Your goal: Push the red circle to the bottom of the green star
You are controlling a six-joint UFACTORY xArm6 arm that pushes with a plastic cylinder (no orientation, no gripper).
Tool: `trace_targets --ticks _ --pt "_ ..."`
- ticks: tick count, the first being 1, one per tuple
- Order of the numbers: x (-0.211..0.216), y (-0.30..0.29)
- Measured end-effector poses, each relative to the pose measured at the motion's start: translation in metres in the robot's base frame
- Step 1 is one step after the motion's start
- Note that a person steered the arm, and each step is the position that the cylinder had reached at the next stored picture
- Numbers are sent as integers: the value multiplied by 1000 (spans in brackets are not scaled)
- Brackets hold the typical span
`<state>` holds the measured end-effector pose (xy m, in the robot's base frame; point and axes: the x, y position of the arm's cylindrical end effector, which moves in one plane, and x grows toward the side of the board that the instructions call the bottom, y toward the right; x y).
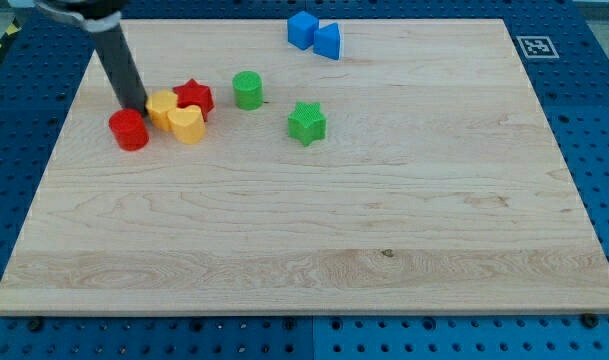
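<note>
A: Where is my tip [136, 106] right now?
B: Toward ten o'clock on the table [304, 260], at the foot of the dark rod [119, 62] that slants in from the view's top left. It sits just at twelve o'clock of the red circle [129, 130], touching it or nearly so; I cannot tell which.
A: Any gripper to report?
B: The arm ends in the rod only, so there are no jaws apart or together to speak of.
A: What crowds the red circle?
B: At its three o'clock, two yellow blocks: one [162, 106] just beside my tip, and a heart [186, 125] touching it below. A red star [194, 96] presses against them at their one o'clock.
A: And the green star [307, 122]?
B: Well apart, at three o'clock of the red circle. A green cylinder [247, 89] stands at its ten o'clock.
A: Anything else?
B: A blue cube [302, 29] and blue wedge [328, 41] touching at twelve o'clock, near the table's top edge.
</note>
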<state>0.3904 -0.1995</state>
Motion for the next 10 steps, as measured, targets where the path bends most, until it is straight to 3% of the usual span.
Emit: trace_targets --ticks 3,4,5,6,8,10 --pt "2 26" --pt "-18 -2" --pt "-18 -65" --pt "-8 -92" --pt "10 -77" --pt "30 -10"
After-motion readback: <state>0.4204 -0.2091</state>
